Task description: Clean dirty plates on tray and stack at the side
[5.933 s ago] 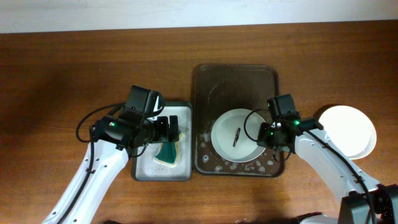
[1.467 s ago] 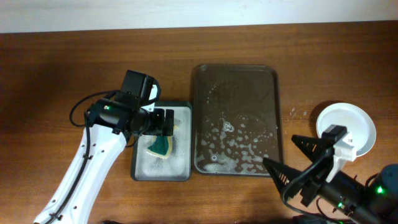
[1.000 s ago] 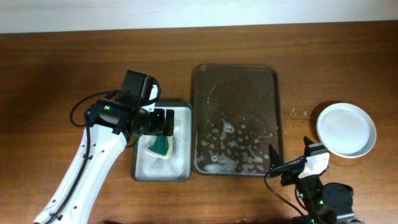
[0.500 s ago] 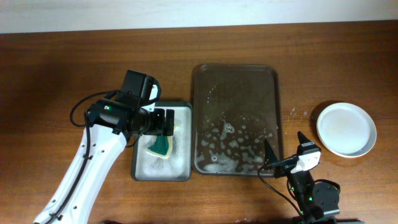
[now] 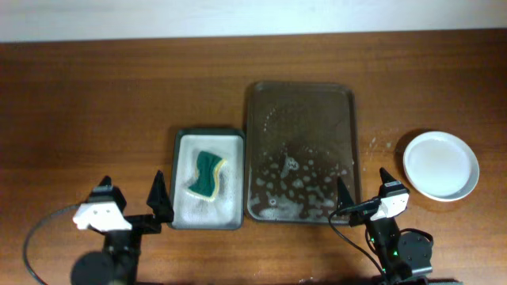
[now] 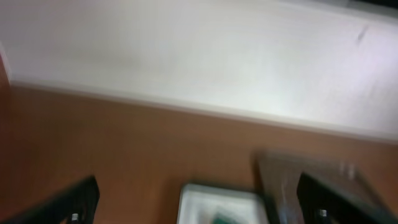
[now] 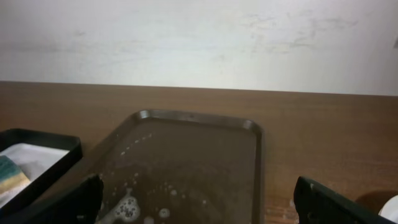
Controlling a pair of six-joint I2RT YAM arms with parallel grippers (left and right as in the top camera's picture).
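The dark tray (image 5: pixel 301 111) in the middle of the table holds only soapy water and suds; the right wrist view looks along it (image 7: pixel 199 155). White plates (image 5: pixel 441 165) sit stacked on the table to its right, one edge showing as a plate rim (image 7: pixel 392 210). My left gripper (image 5: pixel 132 188) stands open at the front left, in front of the sponge tray. My right gripper (image 5: pixel 361 182) stands open at the front, near the dark tray's right corner. Neither holds anything. The left wrist view is blurred; its open gripper (image 6: pixel 205 205) faces the sponge tray.
A small black-rimmed sponge tray (image 5: pixel 181 214) with white foam holds a green and yellow sponge (image 5: pixel 207 176), left of the dark tray. It shows in both wrist views as a sponge tray (image 6: pixel 186 196) (image 7: pixel 37 146). A pale wall (image 7: pixel 199 37) runs behind the table.
The left arm has pulled back from above the sponge tray to the front left edge. The right arm has hardly moved in the last half second. The plate seen earlier on the tray is gone from it.
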